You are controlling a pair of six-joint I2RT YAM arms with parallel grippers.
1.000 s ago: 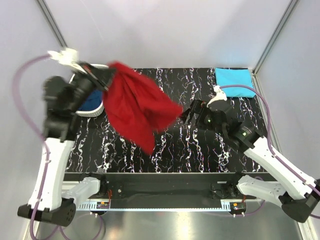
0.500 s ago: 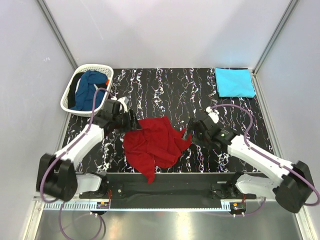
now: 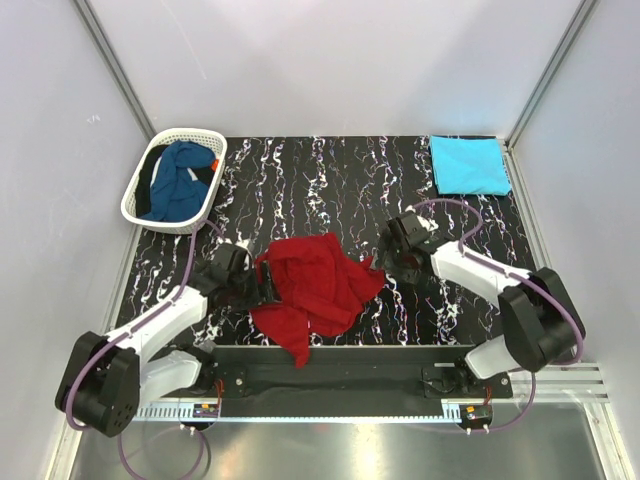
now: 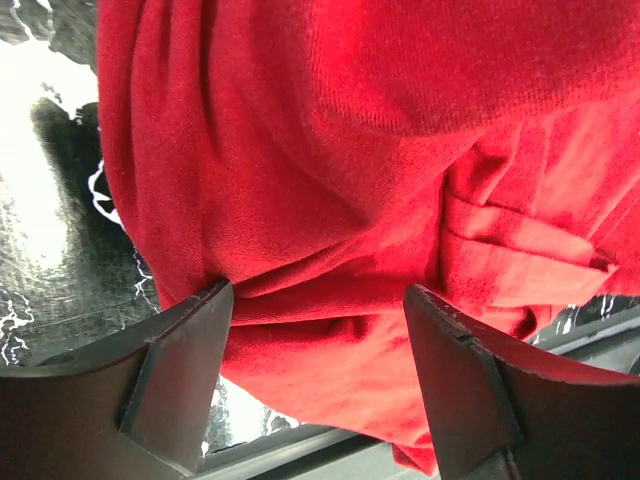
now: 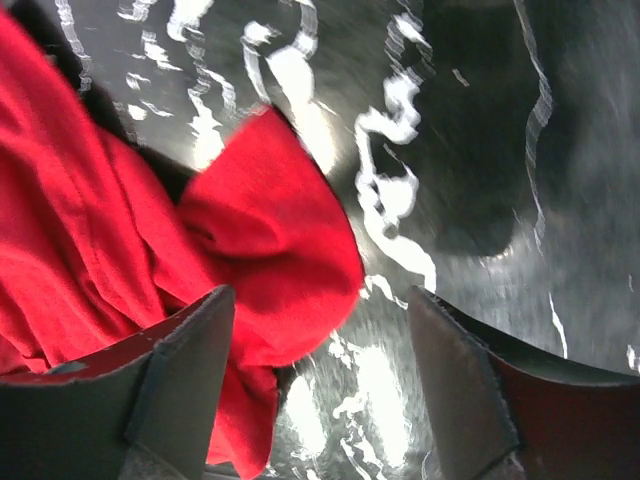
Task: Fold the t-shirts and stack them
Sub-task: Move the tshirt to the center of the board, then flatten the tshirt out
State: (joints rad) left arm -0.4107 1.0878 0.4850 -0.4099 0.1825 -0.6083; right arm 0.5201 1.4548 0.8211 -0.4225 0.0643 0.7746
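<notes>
The deep red t-shirt (image 3: 318, 288) lies crumpled on the black marbled table, its lower flap hanging over the near edge. My left gripper (image 3: 263, 286) is at its left side, open, and in the left wrist view the red cloth (image 4: 330, 200) bunches between the spread fingers of that gripper (image 4: 315, 375). To the shirt's right is my right gripper (image 3: 392, 255), open (image 5: 320, 385), with a red corner (image 5: 275, 260) reaching in by its left finger. The turquoise t-shirt (image 3: 468, 165) lies folded at the back right. The dark blue t-shirt (image 3: 178, 182) sits heaped in the basket.
A white lattice basket (image 3: 131, 207) stands at the back left corner of the table (image 3: 330, 180). Grey walls and metal posts close in the sides and back. The near edge is a black rail (image 4: 300, 450) just under the red shirt.
The red shirt, held high by the left gripper a second ago, now lies on the table. The left gripper has opened and let go. Both arms came down low beside the shirt.
</notes>
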